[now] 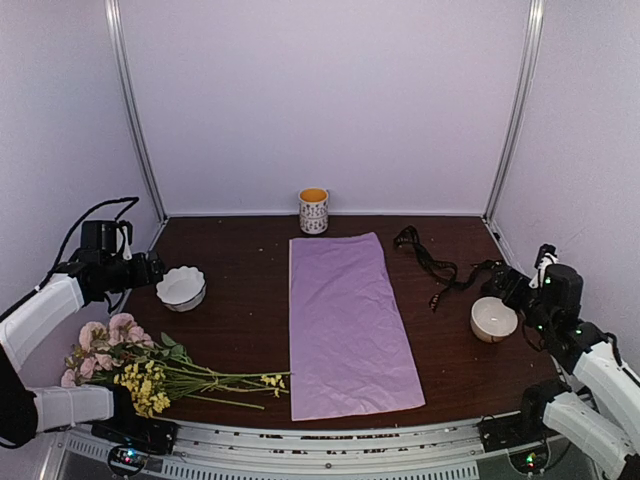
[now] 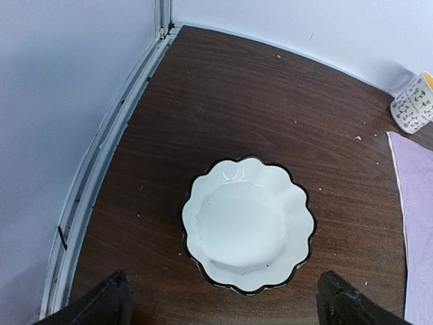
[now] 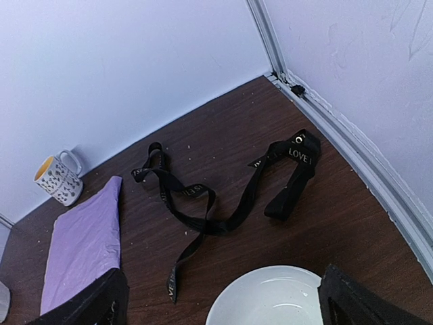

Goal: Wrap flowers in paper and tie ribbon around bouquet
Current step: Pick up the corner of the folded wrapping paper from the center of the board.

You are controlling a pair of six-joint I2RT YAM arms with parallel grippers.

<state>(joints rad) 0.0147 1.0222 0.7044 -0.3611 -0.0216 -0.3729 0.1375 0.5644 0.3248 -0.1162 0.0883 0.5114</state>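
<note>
Only top view shows flowers; right wrist: ribbon lettering | left fingers, right fingers spread

Qty, top view:

- paper x1, single lilac sheet
- flowers x1 bunch; pink blooms + yellow blossoms too clumped to count indiv.
- ribbon x1, one black strip
- bowls x2: scalloped bowl w/ dark rim x1, plain bowl x1
- mug x1
- table x1
- arms x2: left arm, right arm
- grippers x2: left gripper, right gripper, 2 fingers ea.

Left wrist cam: 1 bowl, 1 mug, 1 paper edge. Right wrist cam: 1 ribbon, 2 bowls, 1 mug, 1 paper.
</note>
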